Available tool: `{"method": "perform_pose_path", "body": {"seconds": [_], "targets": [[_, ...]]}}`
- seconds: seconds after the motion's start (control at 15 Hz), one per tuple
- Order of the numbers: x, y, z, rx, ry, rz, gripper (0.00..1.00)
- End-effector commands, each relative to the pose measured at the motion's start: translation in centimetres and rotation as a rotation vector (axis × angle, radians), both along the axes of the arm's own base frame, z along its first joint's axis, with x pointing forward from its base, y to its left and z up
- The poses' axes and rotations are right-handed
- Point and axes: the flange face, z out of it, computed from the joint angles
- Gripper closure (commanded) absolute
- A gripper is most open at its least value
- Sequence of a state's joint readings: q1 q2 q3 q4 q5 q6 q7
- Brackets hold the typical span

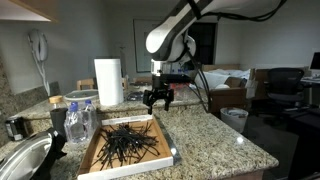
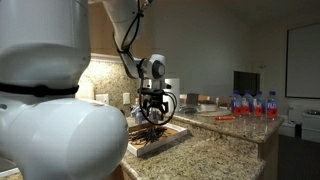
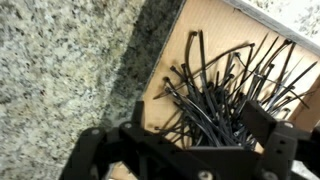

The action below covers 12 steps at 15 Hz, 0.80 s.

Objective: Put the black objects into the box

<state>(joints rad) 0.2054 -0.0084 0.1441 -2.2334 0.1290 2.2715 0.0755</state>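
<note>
Hovering above box (image 3: 215, 22) edge, jaws spread empty, black objects (image 3: 215, 100) piled inside

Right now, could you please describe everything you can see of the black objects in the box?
The black objects are thin, flexible-looking strands, seemingly plastic, like cable ties, some bent at the tips. They lie in a loose tangled heap, fanning outward, on the brown floor of the shallow box, which sits on the granite counter. Nothing grips them: the open tool hangs above the box's far end, apart from the pile.
</note>
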Motion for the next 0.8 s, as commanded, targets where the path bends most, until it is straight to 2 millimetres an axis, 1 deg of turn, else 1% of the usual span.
{"method": "perform_pose_path", "body": {"seconds": [0.0, 0.2, 0.27, 0.4, 0.53, 0.6, 0.73], "targets": [[-4.1, -7.7, -0.3, 0.021, -0.033, -0.137, 0.00], [-6.6, -14.8, -0.5, -0.024, -0.018, -0.213, 0.00], [-7.6, -17.0, 0.0, -0.041, -0.009, -0.224, 0.00], [-8.7, -20.5, 1.1, -0.060, 0.010, -0.224, 0.00], [-9.7, -22.9, 2.5, -0.062, 0.053, -0.189, 0.00], [-10.1, -23.7, 3.1, -0.051, 0.072, -0.166, 0.00], [-10.8, -24.5, 4.4, -0.034, 0.105, -0.111, 0.00]]}}
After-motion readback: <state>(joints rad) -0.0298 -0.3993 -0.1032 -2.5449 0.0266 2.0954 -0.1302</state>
